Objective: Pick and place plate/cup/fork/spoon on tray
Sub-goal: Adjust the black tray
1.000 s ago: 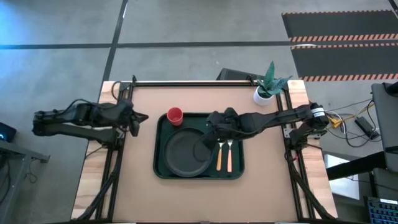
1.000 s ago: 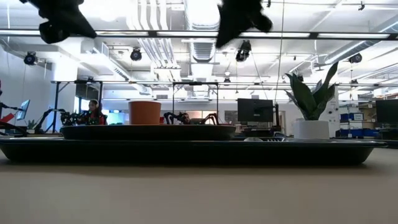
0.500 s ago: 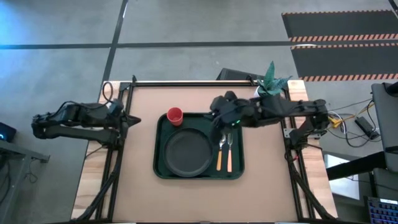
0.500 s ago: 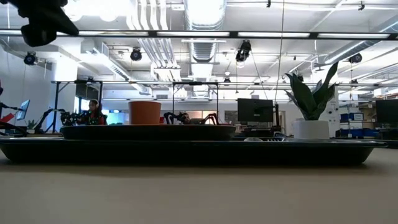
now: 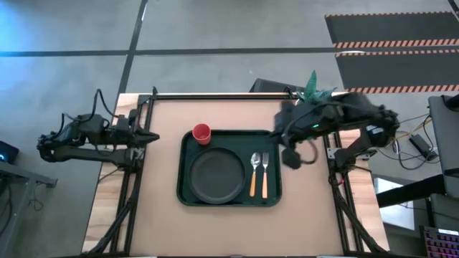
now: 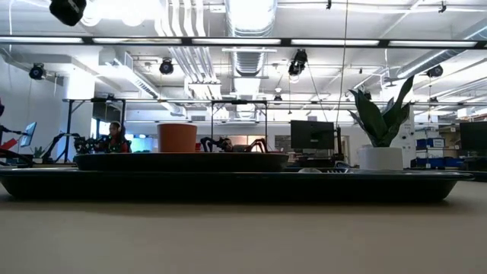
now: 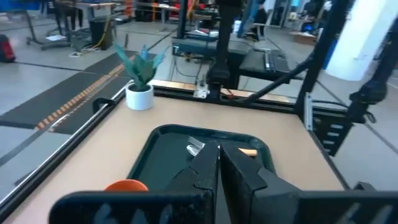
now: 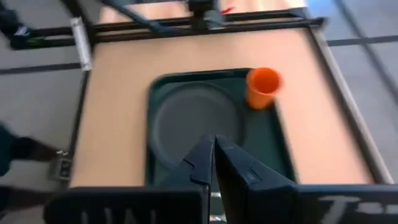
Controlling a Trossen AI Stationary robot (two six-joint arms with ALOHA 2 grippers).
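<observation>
- Tray (image 5: 188, 198) holds plate (image 5: 216, 175), cup (image 5: 202, 132), spoon (image 5: 254, 172), fork (image 5: 264, 172); we judge task done.
- Left gripper (image 7: 219, 163) and right gripper (image 8: 214, 155): fingers pressed together, empty, still moving.

The tray (image 5: 229, 197) is dark green and the plate (image 5: 216, 174) on it near black. The cup (image 5: 202, 132) is red. The fork (image 5: 264, 174) and spoon (image 5: 254, 172) have silver heads and orange handles. The table (image 5: 229, 226) is tan.
</observation>
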